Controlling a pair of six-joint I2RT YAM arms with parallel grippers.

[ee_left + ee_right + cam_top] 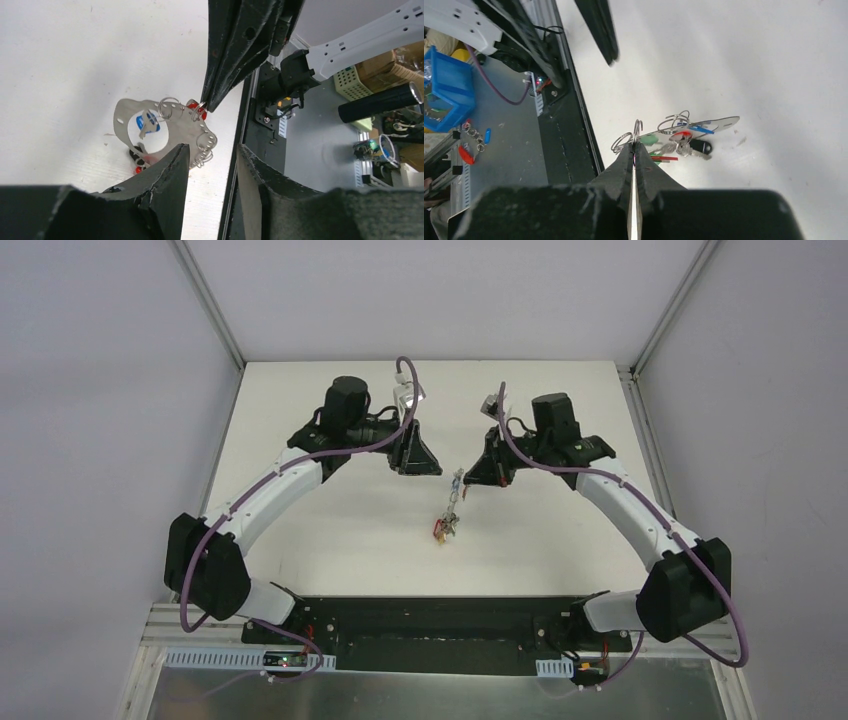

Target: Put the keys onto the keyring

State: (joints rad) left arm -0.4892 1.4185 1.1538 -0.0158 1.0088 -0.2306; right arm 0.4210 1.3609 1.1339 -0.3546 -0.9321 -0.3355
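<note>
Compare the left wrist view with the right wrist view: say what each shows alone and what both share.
Left wrist only: the round hole in the plate seen face-on, both left jaws standing apart with nothing between them, and a black cylinder off the table. Right wrist only: a green tag, a blue bin, and the right jaws' closed seam. Both: the right jaws shut on a wire ring by the plate, a blue tag, red tags, and the table.

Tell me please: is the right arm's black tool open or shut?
Shut. In the right wrist view the right tool has its two black fingers pressed together, pinching a thin grey metal wire ring.
</note>
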